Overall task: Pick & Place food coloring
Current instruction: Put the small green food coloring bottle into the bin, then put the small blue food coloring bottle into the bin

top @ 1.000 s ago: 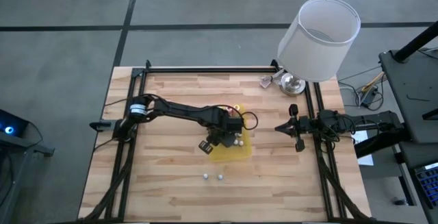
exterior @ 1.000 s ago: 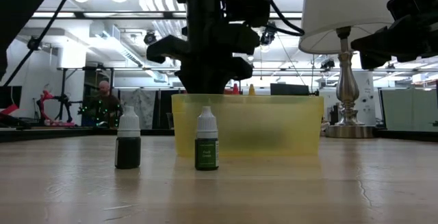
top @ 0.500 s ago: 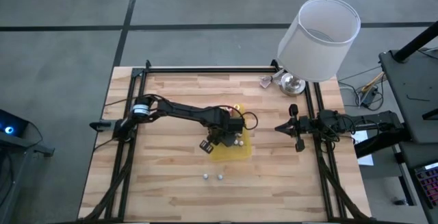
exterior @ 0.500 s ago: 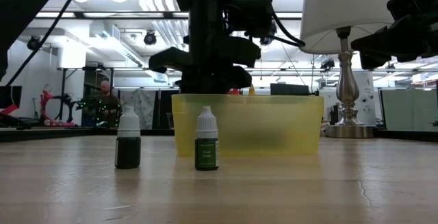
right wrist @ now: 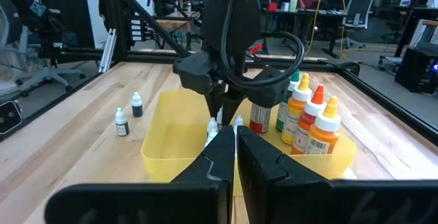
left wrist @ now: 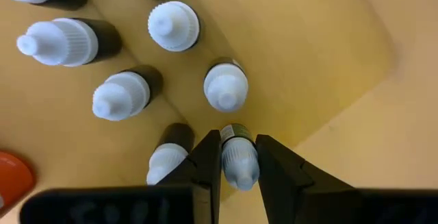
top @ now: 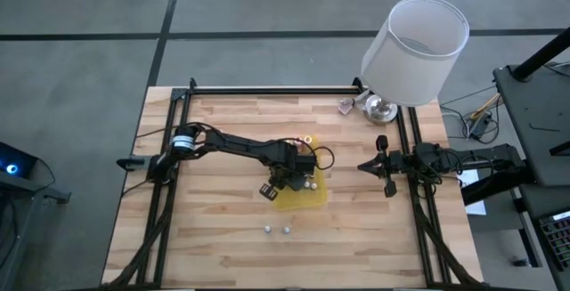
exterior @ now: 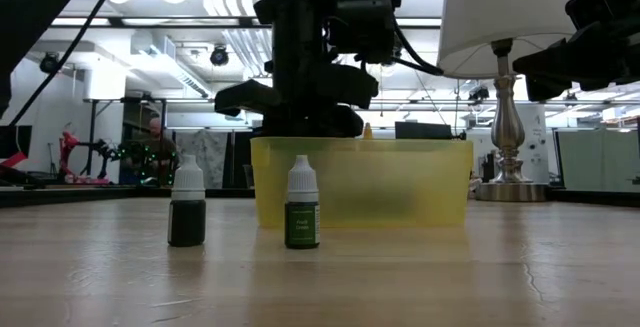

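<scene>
The table (top: pixel 215 122) is pale wood in planks, smooth and satin. The yellow bin (exterior: pixel 400 182) looks like translucent, matt plastic. The small bottles (left wrist: pixel 226 87) have ribbed white plastic caps. The lamp base (exterior: pixel 508 157) is shiny metal, and its shade (top: pixel 414 51) matt white

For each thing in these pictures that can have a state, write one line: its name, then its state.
Left gripper: shut on a small bottle's white cap, over the yellow bin.
Right gripper: shut, empty, at the table's right edge.
Two small bottles: upright, capped, on the table outside the bin.
Larger bottles: upright in the bin.
</scene>
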Robot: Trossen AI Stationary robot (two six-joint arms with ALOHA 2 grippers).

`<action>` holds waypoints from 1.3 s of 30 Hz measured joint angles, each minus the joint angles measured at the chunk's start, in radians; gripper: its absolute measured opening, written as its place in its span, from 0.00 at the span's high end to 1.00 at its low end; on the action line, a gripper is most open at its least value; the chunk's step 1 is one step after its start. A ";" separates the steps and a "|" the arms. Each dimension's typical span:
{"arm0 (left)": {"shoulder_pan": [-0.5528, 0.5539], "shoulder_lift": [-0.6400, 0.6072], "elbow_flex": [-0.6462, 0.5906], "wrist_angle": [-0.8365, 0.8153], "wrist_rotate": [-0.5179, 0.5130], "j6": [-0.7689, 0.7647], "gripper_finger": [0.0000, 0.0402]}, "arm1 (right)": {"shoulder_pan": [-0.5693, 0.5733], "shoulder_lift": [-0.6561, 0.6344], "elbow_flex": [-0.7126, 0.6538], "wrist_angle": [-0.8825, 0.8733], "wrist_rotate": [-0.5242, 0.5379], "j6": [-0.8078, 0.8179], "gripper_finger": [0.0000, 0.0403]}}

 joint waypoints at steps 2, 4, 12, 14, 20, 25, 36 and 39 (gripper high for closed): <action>0.000 0.000 0.000 0.001 0.000 -0.001 0.87 | 0.000 0.000 0.000 0.000 0.000 0.000 0.98; 0.000 0.000 0.000 0.004 0.000 -0.002 0.87 | 0.000 0.000 0.000 0.000 0.000 0.000 0.98; 0.000 0.000 0.000 0.007 -0.001 -0.039 0.82 | 0.000 0.000 0.000 0.000 0.000 0.000 0.98; 0.000 0.000 -0.001 0.007 -0.001 -0.039 0.79 | 0.000 0.000 0.000 0.000 0.000 0.000 0.98; 0.000 0.000 -0.002 0.006 -0.023 -0.039 0.75 | 0.000 0.000 0.000 0.000 0.000 0.000 0.98; 0.000 -0.003 0.008 -0.026 -0.047 -0.044 0.74 | 0.000 0.000 0.000 0.000 0.000 0.000 0.98; -0.002 -0.005 0.074 -0.095 -0.047 -0.089 0.74 | 0.000 0.000 0.000 0.000 0.000 0.000 0.98; -0.005 -0.005 0.102 -0.125 -0.047 -0.089 0.74 | 0.000 0.000 0.000 0.000 0.000 0.000 0.98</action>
